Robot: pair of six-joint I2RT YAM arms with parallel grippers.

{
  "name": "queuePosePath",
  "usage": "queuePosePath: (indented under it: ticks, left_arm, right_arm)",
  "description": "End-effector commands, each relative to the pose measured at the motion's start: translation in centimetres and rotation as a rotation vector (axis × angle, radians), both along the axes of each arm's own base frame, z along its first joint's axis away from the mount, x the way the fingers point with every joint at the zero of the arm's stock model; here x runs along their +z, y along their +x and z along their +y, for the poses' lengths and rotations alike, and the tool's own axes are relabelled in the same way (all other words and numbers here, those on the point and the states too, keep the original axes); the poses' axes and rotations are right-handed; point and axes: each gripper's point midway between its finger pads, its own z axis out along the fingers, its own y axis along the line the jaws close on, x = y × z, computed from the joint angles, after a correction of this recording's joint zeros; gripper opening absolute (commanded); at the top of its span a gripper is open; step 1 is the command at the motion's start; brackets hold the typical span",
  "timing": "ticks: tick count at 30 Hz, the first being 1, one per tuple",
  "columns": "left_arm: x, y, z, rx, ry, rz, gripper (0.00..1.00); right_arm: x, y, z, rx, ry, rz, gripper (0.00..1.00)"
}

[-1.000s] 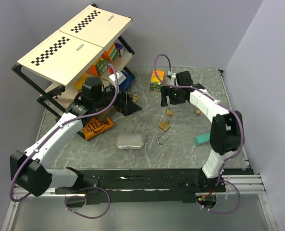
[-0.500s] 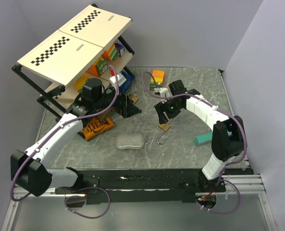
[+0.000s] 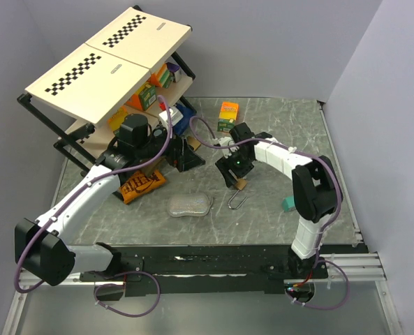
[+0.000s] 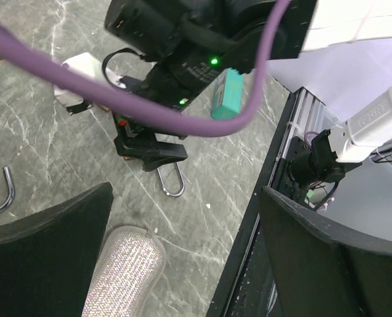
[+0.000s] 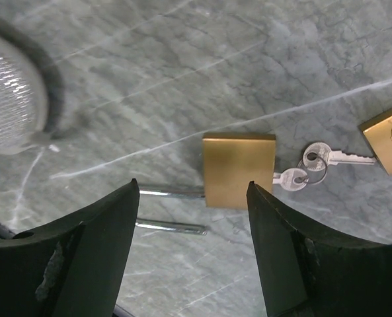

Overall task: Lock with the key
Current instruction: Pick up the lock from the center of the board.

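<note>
Right wrist: right end effector (image 5: 192, 195) wide open over padlock (image 5: 238, 169).

Brushed brass padlock (image 5: 238, 170), shiny steel shackle (image 5: 176, 228), smooth grey marble-look table (image 5: 182, 66).

Brass-gold padlock (image 5: 238, 170) with silver keys (image 5: 292, 178) (silvery shackle (image 5: 176, 228) too) on grey, white-veined marble table (image 5: 182, 59).

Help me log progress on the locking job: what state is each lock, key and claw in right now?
Brass padlock: unlocked, shackle swung out, lying flat.
Key: at the padlock's keyhole end, apparently inserted, a second key on its ring.
Second padlock: mostly out of frame, cannot tell.
Right claw: open, above the padlock, holding nothing.
Left claw: open, empty.
</note>
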Motion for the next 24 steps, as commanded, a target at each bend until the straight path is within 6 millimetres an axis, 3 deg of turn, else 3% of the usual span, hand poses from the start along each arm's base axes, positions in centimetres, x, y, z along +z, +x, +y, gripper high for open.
queuePosePath:
  ticks: [1,10,24]
  left_arm:
    - [1.5,-0.5,0.3,-0.005,-0.029,-0.048,0.96]
    - [1.4,-0.6,0.4,-0.004,-0.034,-0.052,0.96]
    - [1.2,-0.5,0.5,-0.001,-0.040,-0.052,0.96]
  right_arm:
    - [0.5,2.1,0.2,-0.008,-0.018,-0.054,0.75]
    - [-0.9,3.7,0.0,-0.029,-0.063,-0.060,0.75]
    - [-3.1,3.1,-0.8,-0.038,-0.134,-0.022,0.74]
